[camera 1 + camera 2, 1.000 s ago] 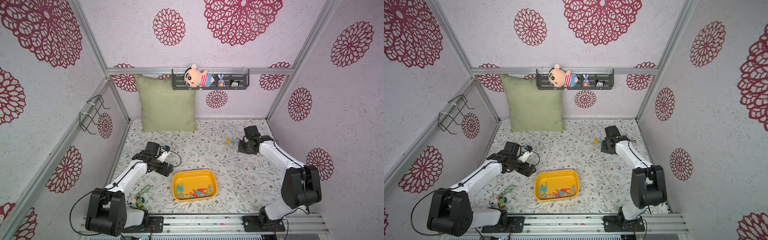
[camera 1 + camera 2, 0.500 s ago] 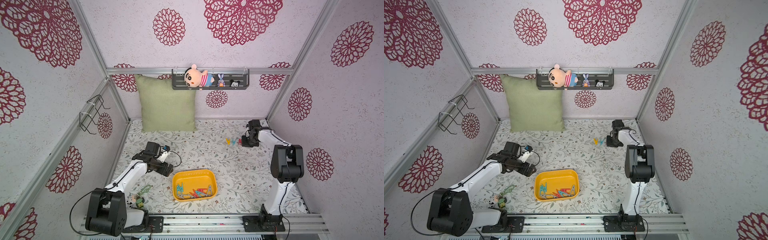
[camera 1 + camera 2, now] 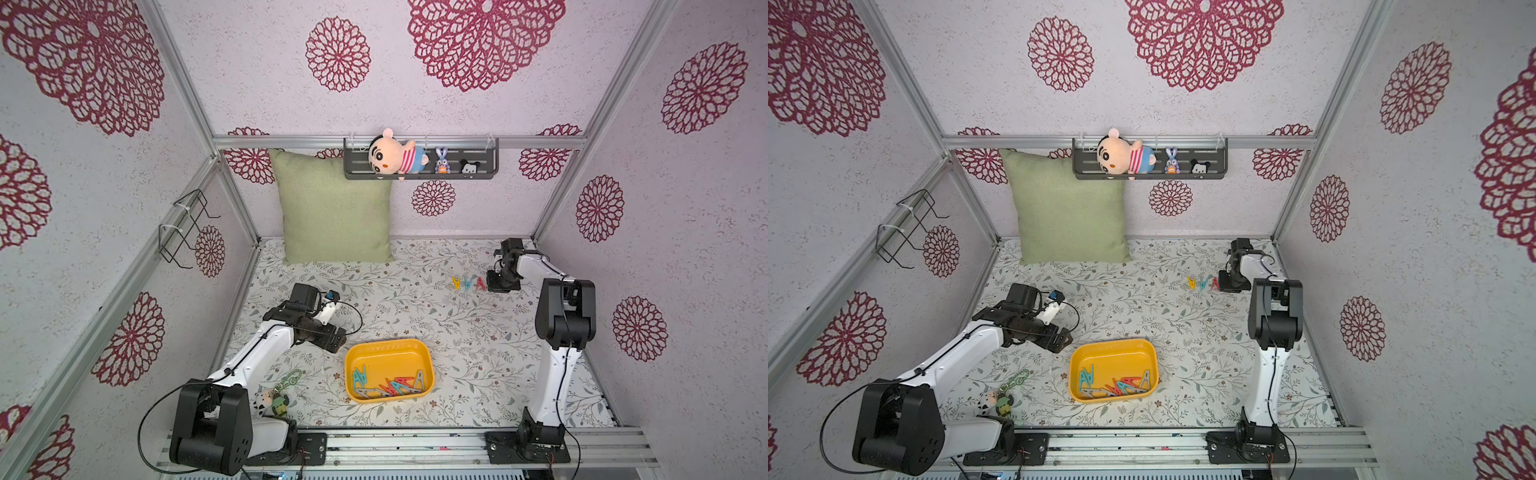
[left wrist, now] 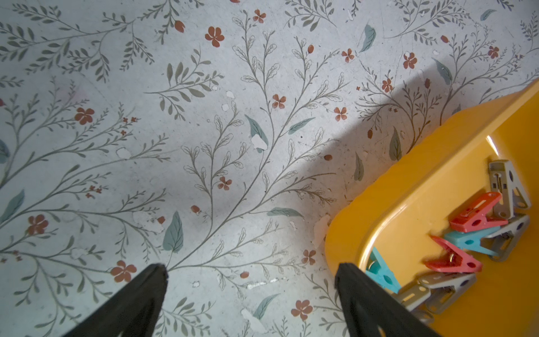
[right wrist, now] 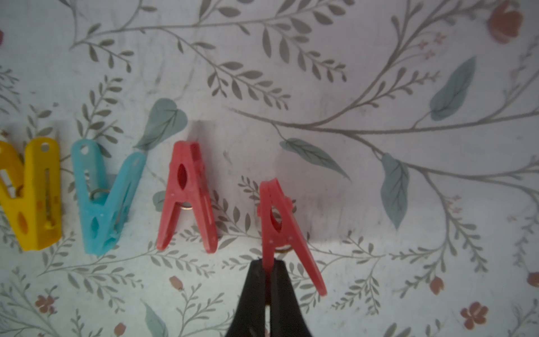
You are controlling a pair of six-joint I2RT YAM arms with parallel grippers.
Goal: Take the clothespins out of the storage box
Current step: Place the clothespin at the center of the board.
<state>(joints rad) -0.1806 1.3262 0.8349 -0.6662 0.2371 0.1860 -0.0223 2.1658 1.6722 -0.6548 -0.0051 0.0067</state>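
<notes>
The yellow storage box (image 3: 388, 345) (image 3: 1113, 347) sits near the front middle of the table, with several red, teal and grey clothespins (image 3: 390, 384) (image 3: 1117, 384) (image 4: 472, 221) lying in it. My left gripper (image 3: 338, 336) (image 4: 250, 268) hangs open just left of the box's rim (image 4: 423, 189), with nothing between its fingers. At the back right, a yellow (image 5: 32, 192), a teal (image 5: 102, 201) and a red clothespin (image 5: 186, 198) lie in a row (image 3: 468, 284). My right gripper (image 5: 267, 262) (image 3: 496, 286) is shut on one leg of another red clothespin (image 5: 277, 221) at the row's right end.
A green pillow (image 3: 332, 216) leans on the back wall under a dark shelf (image 3: 419, 176) with toys. A green-chained keychain charm (image 3: 276, 399) lies by the left arm's base. A wire rack (image 3: 183, 228) sticks out of the left wall.
The right arm's elbow has swung up and back while its gripper stayed shut on the red clothespin at the row's right end. The left arm has not moved.
</notes>
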